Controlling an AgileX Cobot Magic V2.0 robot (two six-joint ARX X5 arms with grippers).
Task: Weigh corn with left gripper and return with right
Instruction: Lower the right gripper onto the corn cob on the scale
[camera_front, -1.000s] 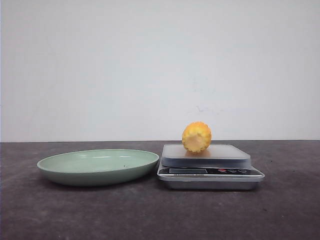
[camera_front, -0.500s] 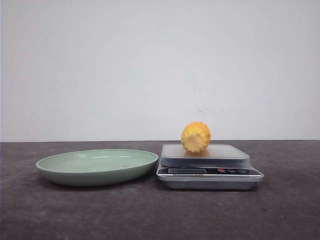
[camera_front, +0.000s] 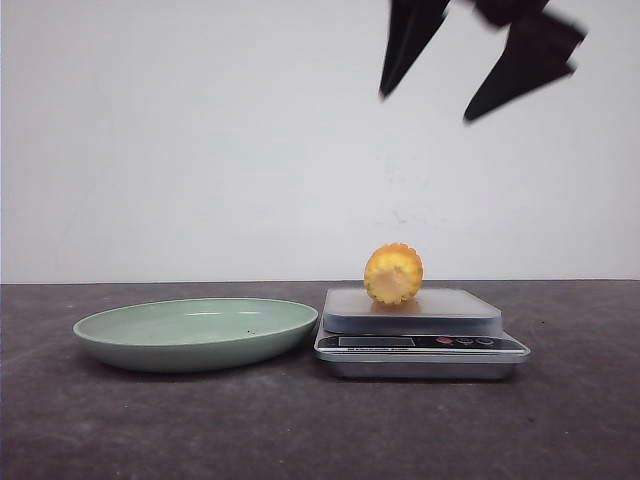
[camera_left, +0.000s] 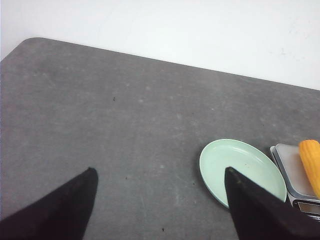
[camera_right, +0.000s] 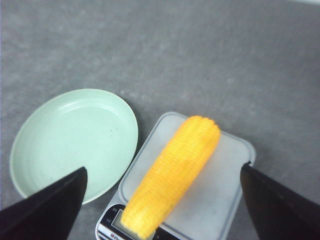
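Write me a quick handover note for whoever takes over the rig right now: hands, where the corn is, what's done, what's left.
Left hand: open, empty, high over the bare table beside the green plate.
Right hand: open, empty, above the corn; its fingers show at the top of the front view.
Corn: lying on the kitchen scale, untouched by either hand.
Plate: empty, left of the scale.
Done: corn placed on the scale.
Left: right hand lowers, grips the corn and returns it, probably to the plate.
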